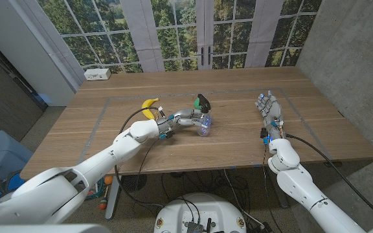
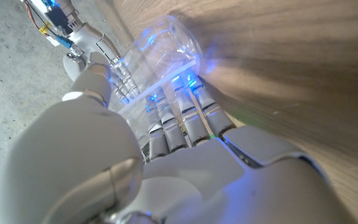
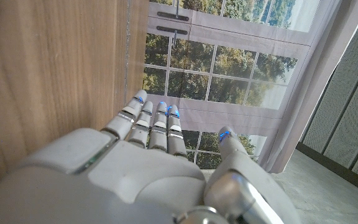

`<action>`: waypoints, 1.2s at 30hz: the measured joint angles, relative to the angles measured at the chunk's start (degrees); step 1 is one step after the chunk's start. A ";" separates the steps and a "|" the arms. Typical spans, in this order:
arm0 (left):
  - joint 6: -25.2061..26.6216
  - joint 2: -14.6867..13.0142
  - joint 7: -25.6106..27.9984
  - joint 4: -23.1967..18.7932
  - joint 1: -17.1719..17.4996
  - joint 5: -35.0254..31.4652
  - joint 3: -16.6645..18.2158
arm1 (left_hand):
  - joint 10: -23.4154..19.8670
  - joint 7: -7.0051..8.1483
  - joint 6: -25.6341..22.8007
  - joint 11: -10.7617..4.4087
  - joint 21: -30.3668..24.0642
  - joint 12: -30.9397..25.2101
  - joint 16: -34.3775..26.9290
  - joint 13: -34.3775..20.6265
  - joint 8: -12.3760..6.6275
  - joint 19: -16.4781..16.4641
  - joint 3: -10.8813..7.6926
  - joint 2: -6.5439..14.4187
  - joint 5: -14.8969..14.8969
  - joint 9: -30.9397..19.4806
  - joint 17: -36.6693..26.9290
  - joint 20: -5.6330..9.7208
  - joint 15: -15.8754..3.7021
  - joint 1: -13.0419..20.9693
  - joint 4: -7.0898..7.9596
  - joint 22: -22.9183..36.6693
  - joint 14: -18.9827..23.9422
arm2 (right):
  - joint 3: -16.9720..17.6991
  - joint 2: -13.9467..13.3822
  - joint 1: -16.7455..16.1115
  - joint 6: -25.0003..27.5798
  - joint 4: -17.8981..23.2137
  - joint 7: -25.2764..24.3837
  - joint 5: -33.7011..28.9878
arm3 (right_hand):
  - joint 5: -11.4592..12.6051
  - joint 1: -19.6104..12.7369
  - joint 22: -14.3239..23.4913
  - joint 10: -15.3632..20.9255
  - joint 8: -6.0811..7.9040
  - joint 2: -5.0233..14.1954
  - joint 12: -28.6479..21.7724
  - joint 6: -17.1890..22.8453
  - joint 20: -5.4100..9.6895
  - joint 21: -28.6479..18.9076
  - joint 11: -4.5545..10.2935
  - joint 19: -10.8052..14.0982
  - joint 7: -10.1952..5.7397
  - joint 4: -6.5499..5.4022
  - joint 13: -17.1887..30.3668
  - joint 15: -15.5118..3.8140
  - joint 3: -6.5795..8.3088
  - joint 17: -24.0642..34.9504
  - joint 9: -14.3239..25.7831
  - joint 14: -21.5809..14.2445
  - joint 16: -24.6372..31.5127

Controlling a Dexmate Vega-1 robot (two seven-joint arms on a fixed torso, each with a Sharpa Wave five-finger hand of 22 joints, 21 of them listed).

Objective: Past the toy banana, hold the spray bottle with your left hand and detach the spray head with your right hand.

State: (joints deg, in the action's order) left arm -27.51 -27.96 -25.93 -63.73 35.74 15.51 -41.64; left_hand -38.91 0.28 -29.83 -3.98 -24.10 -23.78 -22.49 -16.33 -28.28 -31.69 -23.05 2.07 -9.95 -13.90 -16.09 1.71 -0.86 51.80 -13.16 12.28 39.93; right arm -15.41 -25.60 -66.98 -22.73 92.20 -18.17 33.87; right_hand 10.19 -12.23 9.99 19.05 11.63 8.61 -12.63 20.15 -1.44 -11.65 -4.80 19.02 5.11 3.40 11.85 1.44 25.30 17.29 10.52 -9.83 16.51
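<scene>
Two robot hands show over the wooden desk (image 1: 238, 139) as we look down from the head view. Our left robot hand (image 1: 185, 119) reaches in from the left to the middle of the desk and is closing around the clear spray bottle (image 1: 204, 125), which stands roughly upright on the wood with its dark green and black spray head (image 1: 203, 101) on top. In the left wrist view we see the fingers (image 2: 185, 118) of this left robot hand (image 2: 166, 143) curled against the transparent wall of the spray bottle (image 2: 160, 50), blue light glinting through the plastic, and the hand is still closing on the bottle. The yellow toy banana (image 1: 149, 103) lies on the desk just beside the left wrist, on the side towards the window, and near the bottle. Our right robot hand (image 1: 269, 109) is well apart from the bottle, over the right part of the desk, fingers stretched out side by side and holding nothing; it is released. The right wrist view shows the right robot hand (image 3: 160, 155) with its fingers (image 3: 157, 121) straight, alongside the desk (image 3: 48, 74), pointing towards the window panes (image 3: 229, 56) and grey curtains (image 3: 306, 93). A small white box (image 1: 98, 74) sits at the desk's far left corner.
</scene>
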 measured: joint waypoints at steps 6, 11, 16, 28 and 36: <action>0.96 0.29 1.64 -0.63 0.57 0.13 0.33 | -2.98 -3.57 -3.58 2.96 -5.23 -3.92 -5.23 -5.24 -3.94 -3.35 -0.08 -2.76 -0.19 -2.48 -4.61 1.66 2.22 2.76 -0.08 1.93 4.24 | 0.00 0.00 0.14 0.08 -0.03 0.00 -0.05 | 0.00 0.00 0.00 0.00 0.00 0.00 0.00 0.00 0.00 0.00 0.00 0.00 0.00 0.00 0.00 0.00 0.00 0.00 0.00 0.00 0.00; 1.32 0.39 2.87 -1.09 0.85 -0.17 0.59 | -3.10 -3.77 -3.80 3.04 -6.43 -4.39 -5.53 -6.58 -4.76 -3.36 -0.08 -3.05 -0.23 -3.06 -5.53 1.66 2.41 3.04 -0.08 2.51 4.62 | -0.04 0.01 0.22 0.09 -0.04 -0.06 -0.23 | 0.00 0.00 0.00 -0.01 0.00 0.00 0.00 0.14 0.00 -0.01 0.00 0.00 -0.14 0.01 0.00 0.00 0.01 -0.12 0.00 0.00 0.00; 1.34 0.53 3.97 -1.40 1.02 -0.50 0.96 | -3.46 -4.27 -4.32 3.28 -7.29 -4.84 -5.74 -7.42 -5.52 -3.35 -0.18 -3.75 -0.23 -3.51 -6.17 1.66 2.70 3.75 -0.17 2.78 4.91 | -0.13 0.02 0.23 0.14 0.21 -0.48 -0.82 | 0.22 -0.03 -0.09 0.20 0.00 0.00 0.00 0.32 -0.03 -0.01 0.20 0.03 -0.32 1.09 -0.04 0.00 0.56 -0.38 0.00 0.00 -0.21; -1.18 0.66 8.91 -2.35 0.75 -3.42 1.86 | -3.97 -4.49 -4.70 3.79 -8.47 -5.52 -5.95 -8.64 -6.61 -3.35 -0.79 -4.57 -0.23 -4.23 -7.09 1.65 2.70 4.56 -0.79 3.28 4.91 | -0.76 -1.40 0.05 1.53 4.06 -2.16 -4.10 | 1.11 -4.69 0.03 0.81 0.00 -0.90 0.00 0.71 -2.58 -0.01 0.82 0.51 -0.73 4.67 -0.14 0.81 1.99 -1.09 0.00 -0.84 -0.63; -1.47 0.16 9.64 -3.15 -0.83 -5.66 1.90 | -4.38 -4.99 -5.20 4.20 -9.42 -6.18 -5.95 -8.67 -7.15 -3.43 -0.79 -4.93 -0.23 -4.61 -7.48 1.55 2.35 4.92 -0.79 3.56 5.29 | -0.90 -3.08 -0.60 3.53 7.47 -3.33 -6.97 | 1.11 -5.37 0.03 0.57 -0.21 -1.58 0.45 0.40 -3.70 -0.02 1.06 0.20 -1.04 5.39 0.02 0.61 2.22 -0.94 0.00 -1.66 -0.38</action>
State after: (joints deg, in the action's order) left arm -28.99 -27.80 -16.30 -66.88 34.91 9.85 -39.75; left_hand -43.29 -4.71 -35.03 0.22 -33.52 -29.96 -28.43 -25.01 -35.43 -35.12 -23.84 -2.86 -10.18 -18.51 -23.57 3.26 1.49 56.73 -13.95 15.84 45.22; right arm -16.31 -28.69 -67.58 -19.19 99.66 -21.50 26.89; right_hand 11.30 -17.59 10.02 19.62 11.42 7.03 -12.18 20.55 -5.14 -11.66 -3.74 19.22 4.07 8.79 11.87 2.05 27.52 16.36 10.52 -11.49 16.13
